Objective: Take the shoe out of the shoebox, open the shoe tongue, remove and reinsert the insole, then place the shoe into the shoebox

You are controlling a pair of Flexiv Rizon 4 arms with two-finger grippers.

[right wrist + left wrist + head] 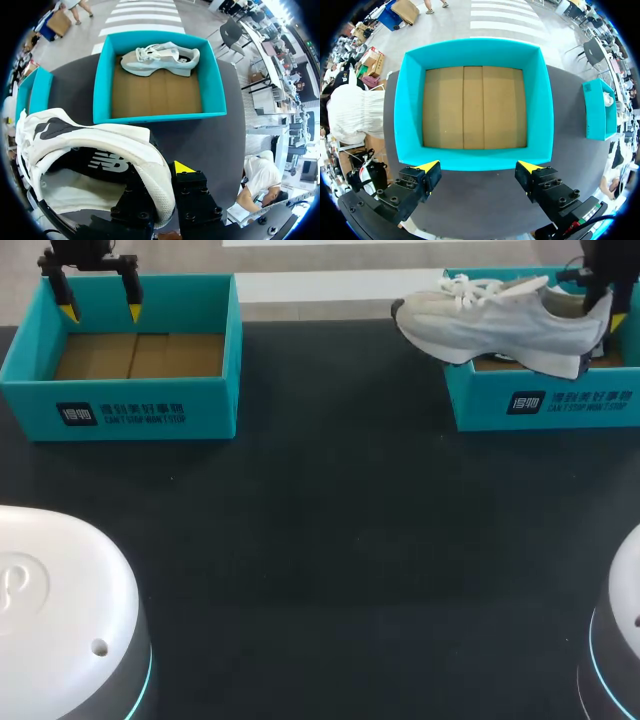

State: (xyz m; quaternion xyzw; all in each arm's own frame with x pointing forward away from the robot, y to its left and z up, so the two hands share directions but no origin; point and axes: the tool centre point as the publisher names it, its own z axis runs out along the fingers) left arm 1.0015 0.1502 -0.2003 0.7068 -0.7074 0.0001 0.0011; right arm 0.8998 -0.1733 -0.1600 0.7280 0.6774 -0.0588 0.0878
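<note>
Jaws of L gripper (pixel 101 312) stand wide w/ nothing btw them. It hangs above L shoebox (pixel 150 405), toward its far edge, and that box shows only a bare cardboard floor.

Shoe (pixel 500 325) is up in the air over R shoebox (pixel 540 405), sole above the rim. Its long axis runs L–R across the table (pixel 330 540): toe pokes out past the box's L wall toward the middle, heel to the R. R gripper (pixel 606 312) pinches the heel collar, one finger inside the shoe, one outside.

R wrist view shows a second shoe (pixel 160 57) lying in R shoebox, along the wall farthest from the gripper.

Judgement: shoe is out of the box and the tongue step is next. R arm holds it and L arm is well apart, so the shoe prob. has to travel toe-first toward centre before L can reach the tongue.
</note>
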